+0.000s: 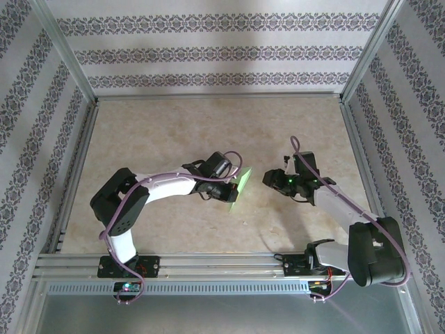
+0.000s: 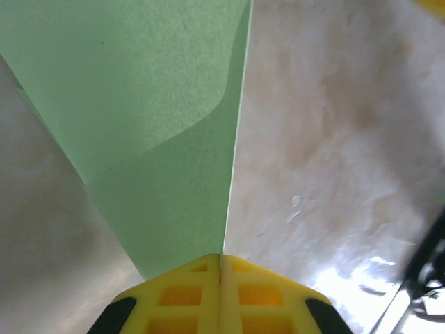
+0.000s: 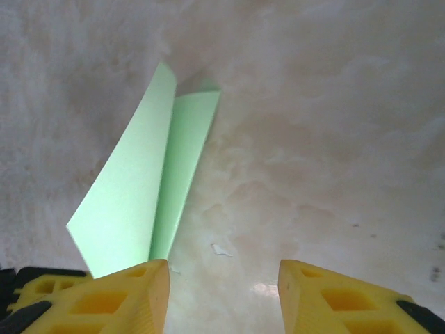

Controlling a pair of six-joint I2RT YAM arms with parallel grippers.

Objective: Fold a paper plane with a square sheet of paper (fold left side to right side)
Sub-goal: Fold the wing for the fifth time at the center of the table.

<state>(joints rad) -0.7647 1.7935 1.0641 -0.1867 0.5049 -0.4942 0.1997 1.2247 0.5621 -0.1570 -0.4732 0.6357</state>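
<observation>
Seen from the top camera, the left end effector (image 1: 231, 189) is near the middle of the desk (image 1: 174, 132). It pinches the light green sheet of paper (image 1: 240, 185), which stands up on edge rather than lying flat. The right end effector (image 1: 271, 179) faces it from near by, apart from the paper.

In the left wrist view, the left end effector (image 2: 221, 275) has its yellow fingers (image 2: 181, 299) pressed together. The sheet of paper (image 2: 153, 97) is clamped between them at its narrow end. It fans away from the grip, one layer overlapping another, above the desk (image 2: 334, 139).

In the right wrist view, the right end effector (image 3: 222, 285) is spread apart with nothing between its fingers (image 3: 132, 296). The sheet of paper (image 3: 132, 202), creased into two flaps, rises ahead and to the left of the gap. A small white fleck (image 3: 221, 249) lies on the desk (image 3: 334, 104).
</observation>
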